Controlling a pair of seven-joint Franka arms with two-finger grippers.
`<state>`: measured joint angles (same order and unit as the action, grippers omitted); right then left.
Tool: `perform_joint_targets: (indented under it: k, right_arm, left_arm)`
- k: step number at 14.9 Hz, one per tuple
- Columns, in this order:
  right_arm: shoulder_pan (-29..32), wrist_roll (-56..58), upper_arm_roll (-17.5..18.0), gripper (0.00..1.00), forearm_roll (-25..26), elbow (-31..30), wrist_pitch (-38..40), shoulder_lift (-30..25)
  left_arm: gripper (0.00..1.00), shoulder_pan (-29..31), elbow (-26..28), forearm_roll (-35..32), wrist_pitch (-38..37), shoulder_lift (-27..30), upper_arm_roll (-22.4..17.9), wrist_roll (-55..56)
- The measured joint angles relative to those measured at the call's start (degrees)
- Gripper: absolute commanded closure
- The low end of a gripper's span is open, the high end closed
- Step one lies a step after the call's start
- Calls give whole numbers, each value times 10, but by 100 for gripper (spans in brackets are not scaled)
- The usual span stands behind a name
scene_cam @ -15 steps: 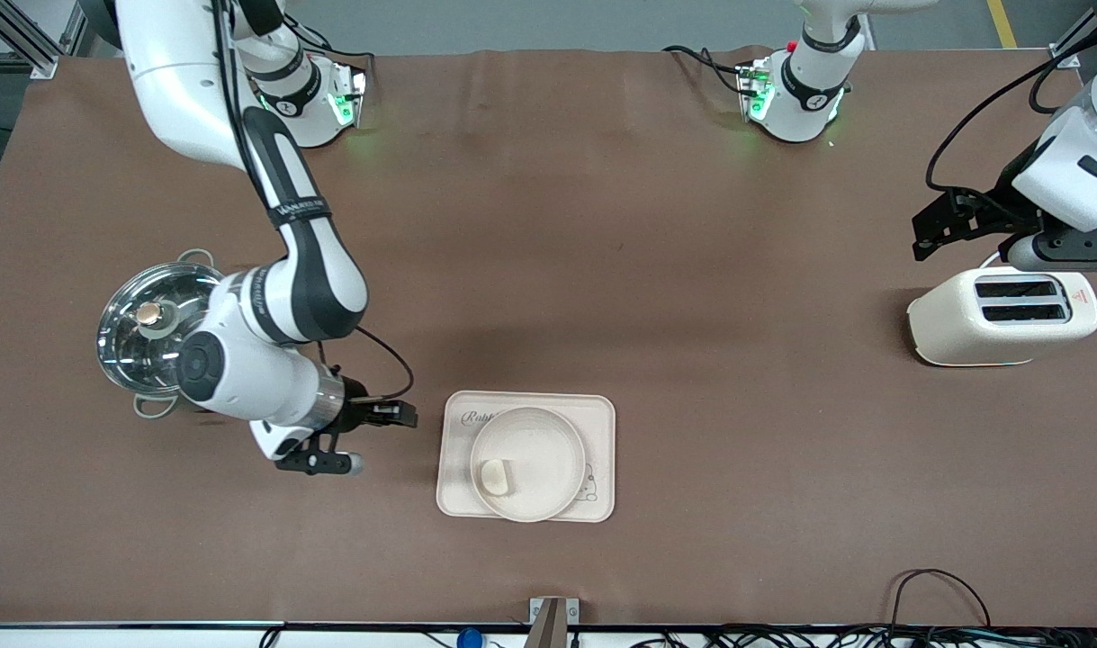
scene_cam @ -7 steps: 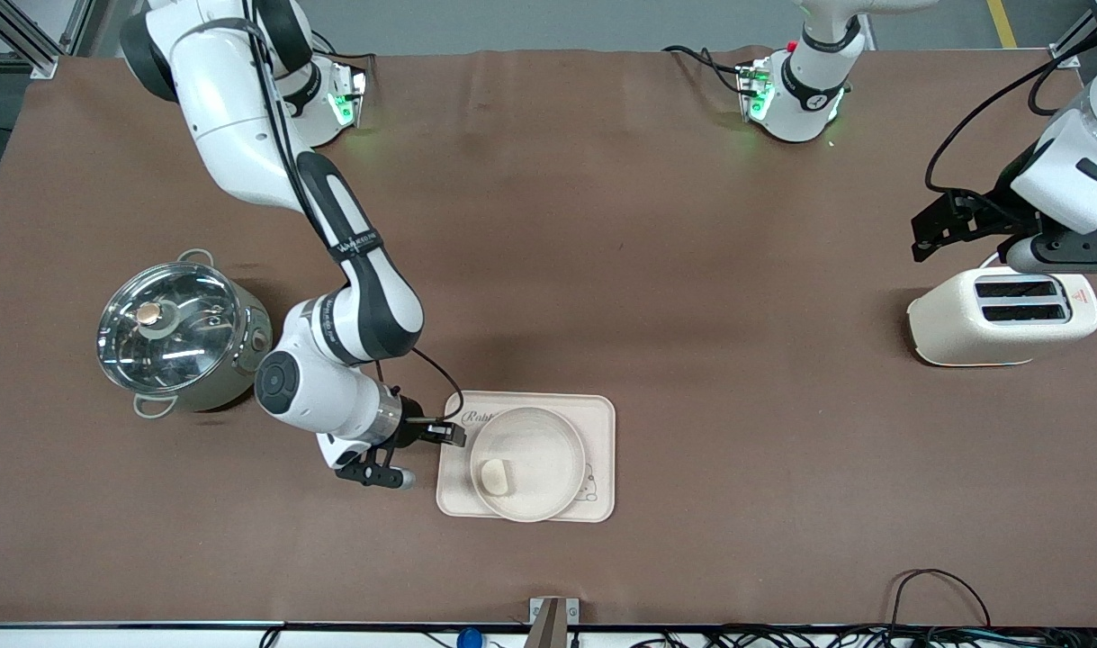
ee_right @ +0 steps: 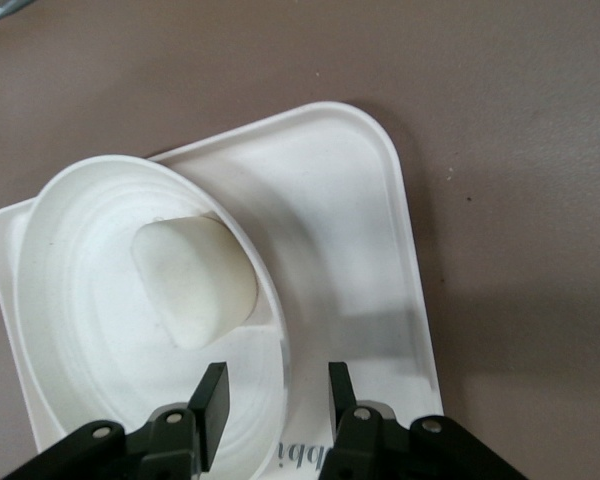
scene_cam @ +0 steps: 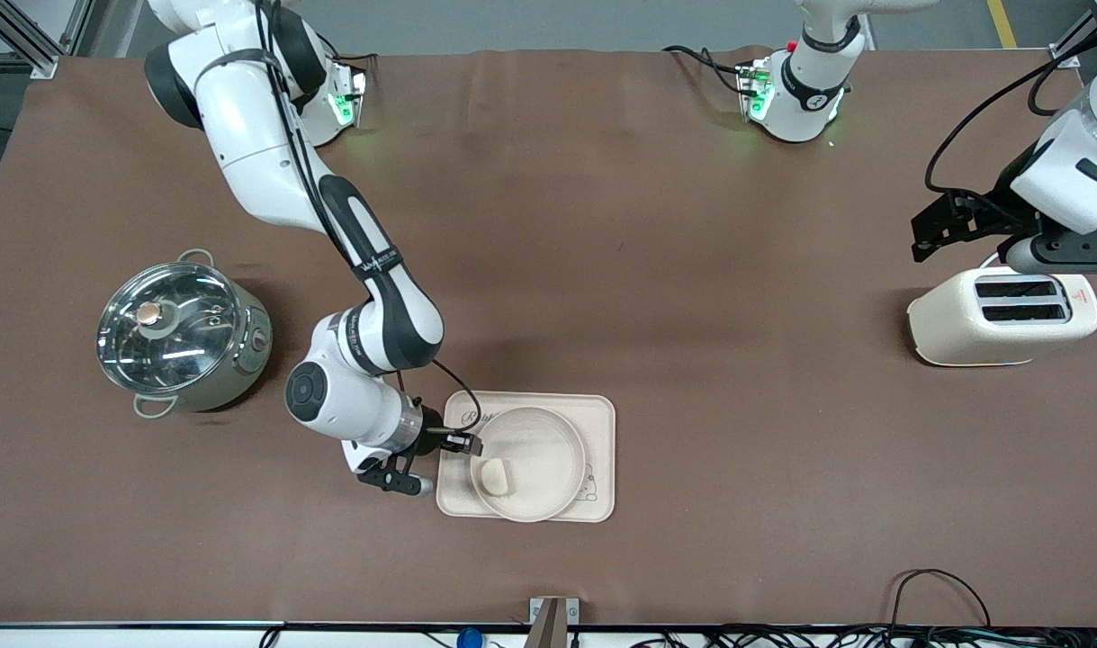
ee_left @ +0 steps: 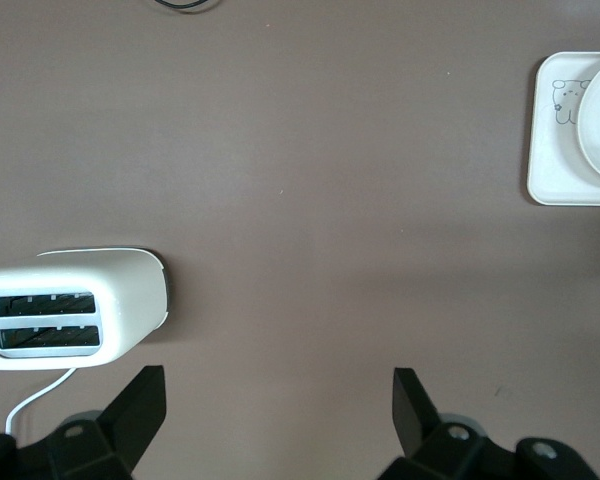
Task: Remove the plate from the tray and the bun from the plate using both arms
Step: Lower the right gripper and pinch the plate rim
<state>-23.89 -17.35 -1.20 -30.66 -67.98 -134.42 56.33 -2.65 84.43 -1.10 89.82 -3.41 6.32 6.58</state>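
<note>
With the plate sitting on the tray and the bun in it, right gripper straddles the plate rim, fingers apart, not clamped. Seat deeper, pinch rim only, avoid the bun. Left gripper waits wide open above the toaster.

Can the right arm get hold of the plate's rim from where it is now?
Probably yes. The right gripper already has its open fingers either side of the plate rim, over the tray. The bun sits clear of them.
</note>
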Motion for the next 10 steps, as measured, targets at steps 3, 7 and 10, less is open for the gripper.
perform_joint_targets:
  k: [3,7,10]
  right_arm:
    - [0,-1,3,59,0,4,-3,10]
    - [0,-1,5,74,-1,5,-6,15]
    - [0,-2,5,80,-1,6,-6,17]
  left_arm:
    - [0,0,0,0,0,0,0,0]
    - [0,0,0,0,0,0,0,0]
    - [0,0,0,0,0,0,0,0]
